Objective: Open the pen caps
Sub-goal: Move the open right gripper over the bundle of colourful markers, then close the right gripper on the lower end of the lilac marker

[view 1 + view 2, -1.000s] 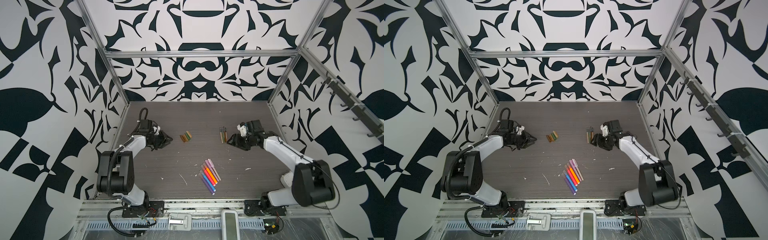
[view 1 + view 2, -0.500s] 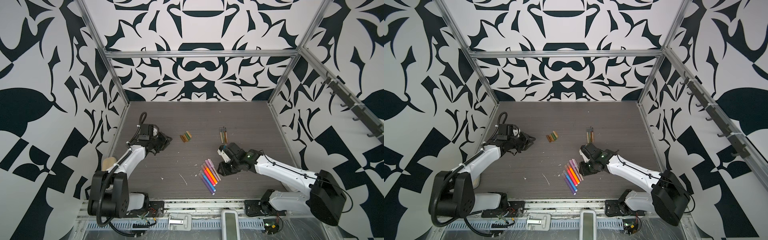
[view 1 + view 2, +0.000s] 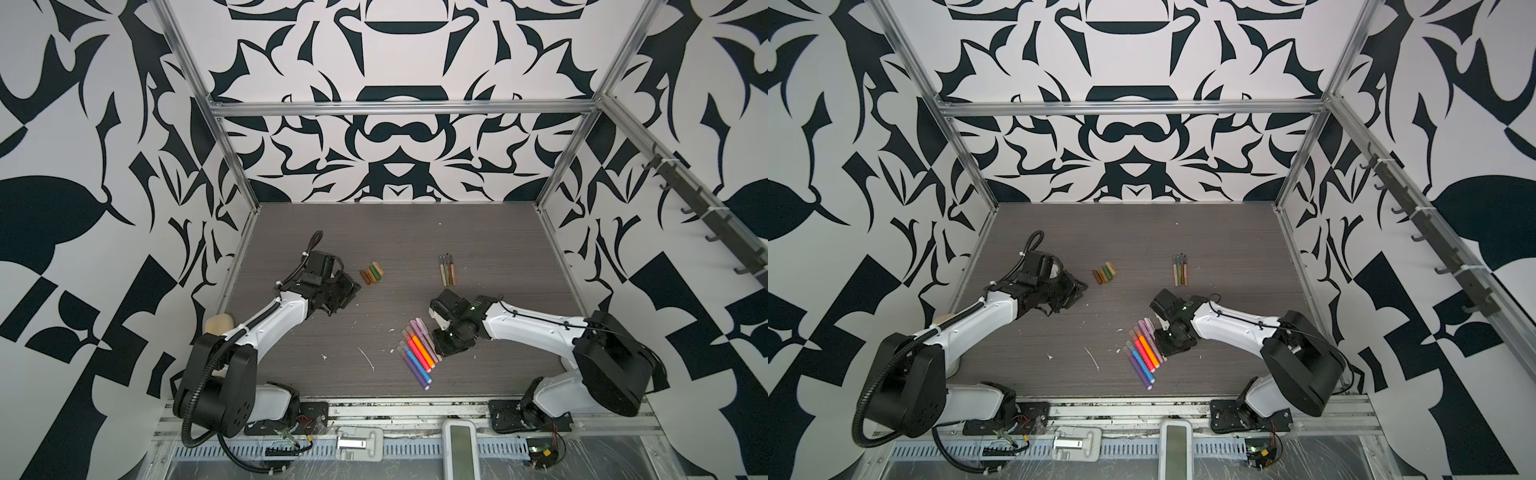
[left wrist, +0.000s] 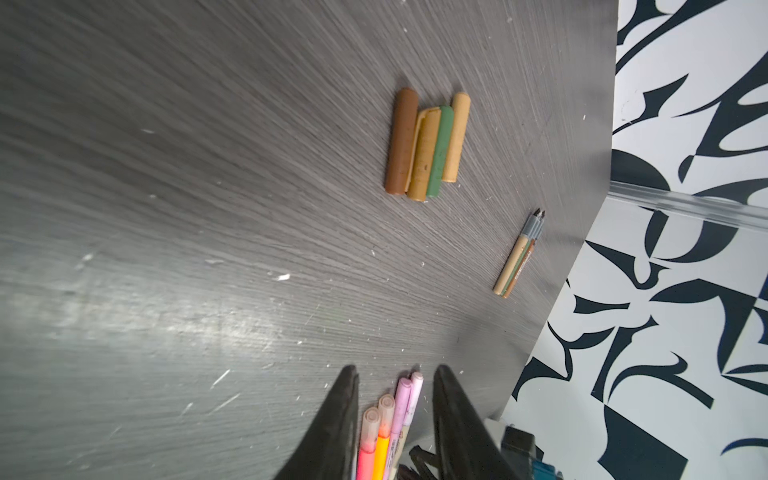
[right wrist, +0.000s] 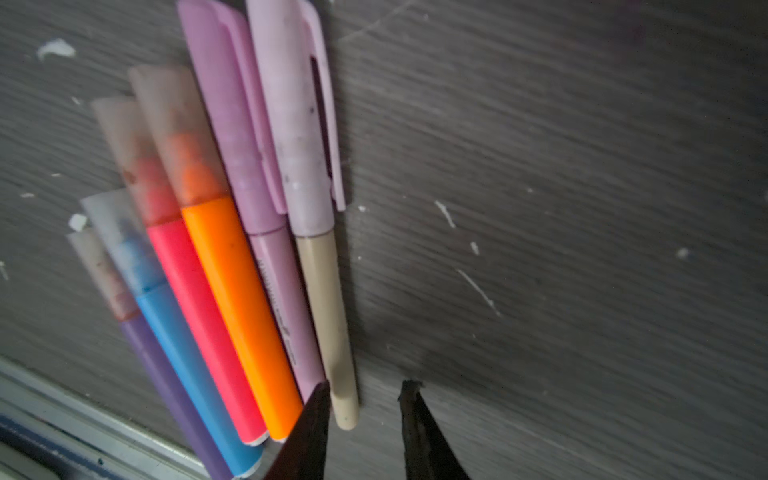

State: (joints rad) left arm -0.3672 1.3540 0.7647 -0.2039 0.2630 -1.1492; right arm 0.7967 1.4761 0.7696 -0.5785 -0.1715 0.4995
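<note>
1. While six capped pens point(image 3: 417, 351) lie fanned side by side near the front edge of the table point(image 3: 415, 232), the step in hand is judged to be the pickup of the next pen for uncapping
2. Right gripper point(image 5: 366, 386): low over the barrel ends of the fan, jaws part open and holding nothing; the tail of the beige-barrelled pen point(image 5: 328, 316) lies between them, just beside one jaw, its pale lilac cap point(image 5: 299, 124) seated at the opposite end
3. Next move, as judged: close on that barrel alone without pinching the lilac pen point(image 5: 274, 270) touching it, then lift it clear so the cap end is presented to the other arm
4. Left gripper point(image 4: 397, 370): farther back on the left, jaws part open, empty, well apart from the fan
5. Farthest back: four loose caps point(image 3: 372, 272) lie bunched together, with bare pen bodies point(image 3: 446, 270) to their right, well apart
</note>
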